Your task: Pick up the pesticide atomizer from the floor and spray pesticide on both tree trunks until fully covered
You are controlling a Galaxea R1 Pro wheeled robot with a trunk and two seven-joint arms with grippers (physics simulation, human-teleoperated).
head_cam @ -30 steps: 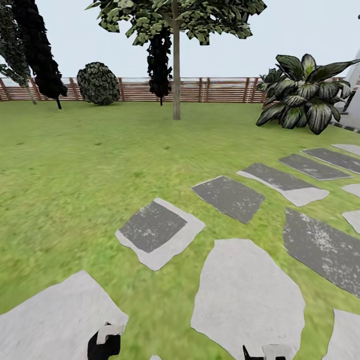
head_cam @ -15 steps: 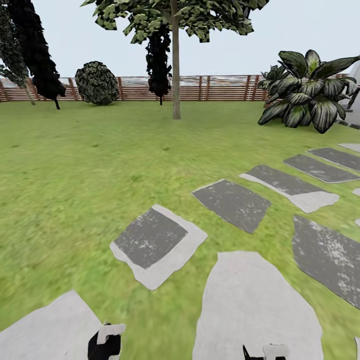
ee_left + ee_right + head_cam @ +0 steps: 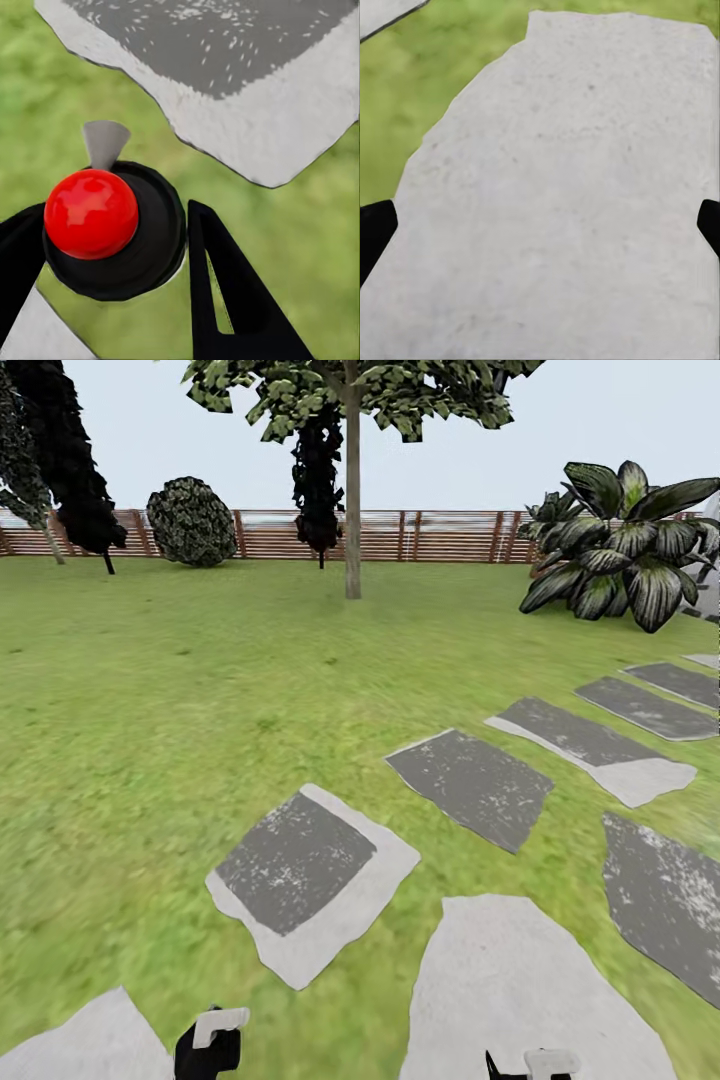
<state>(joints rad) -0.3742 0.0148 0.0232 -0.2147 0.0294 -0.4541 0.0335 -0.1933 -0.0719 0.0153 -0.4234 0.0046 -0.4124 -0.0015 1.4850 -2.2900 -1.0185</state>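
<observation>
The pesticide atomizer (image 3: pixel 91 214) shows its red top, dark round body and pale grey trigger between the two black fingers of my left gripper (image 3: pixel 109 225), which is shut on it. In the head view the atomizer (image 3: pixel 211 1042) sits at the bottom edge, left of centre. My right gripper (image 3: pixel 540 225) is open, its fingertips (image 3: pixel 375 234) wide apart above a pale stone. A tree (image 3: pixel 352 400) with a straight pale trunk (image 3: pixel 352 510) rises far ahead on the lawn, in front of the fence (image 3: pixel 420 536). Another mottled tree (image 3: pixel 18 455) is at the far left.
Grey stepping stones (image 3: pixel 300 870) run from the near ground toward the right across the grass (image 3: pixel 150 690). A broad-leaved plant (image 3: pixel 620 540) grows at the right. A round bush (image 3: pixel 190 522) and dark narrow trees (image 3: pixel 318 470) line the fence.
The whole head view has shifted: the stepping stones have slid toward the bottom of the picture and look larger, so the camera has advanced. Both grippers keep their places in the picture.
</observation>
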